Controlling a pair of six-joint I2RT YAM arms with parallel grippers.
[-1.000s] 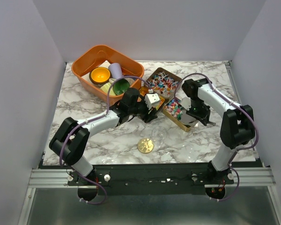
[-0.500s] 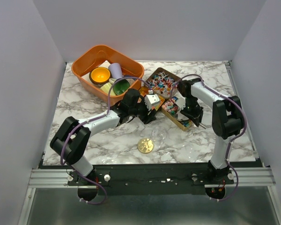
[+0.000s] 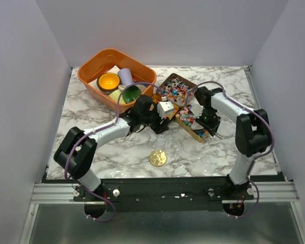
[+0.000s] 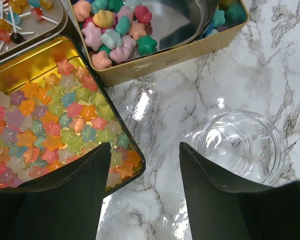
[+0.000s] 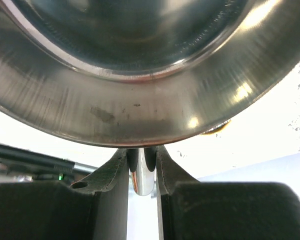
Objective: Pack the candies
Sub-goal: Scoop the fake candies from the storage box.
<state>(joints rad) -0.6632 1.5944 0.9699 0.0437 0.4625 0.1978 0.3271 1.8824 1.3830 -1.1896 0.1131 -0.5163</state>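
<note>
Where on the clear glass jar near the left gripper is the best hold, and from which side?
Probably the rim of the glass jar: one finger inside its wall, one outside, coming straight down. It stands upright, mouth open, empty, with bare marble beside it.

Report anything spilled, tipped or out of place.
Nothing stands out. The candies lie inside their tins, none on the table, and the jar stands upright.

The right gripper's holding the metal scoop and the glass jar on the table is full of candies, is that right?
Not quite: the glass jar is empty, as the left wrist view shows. The right gripper does hold the metal scoop.
</note>
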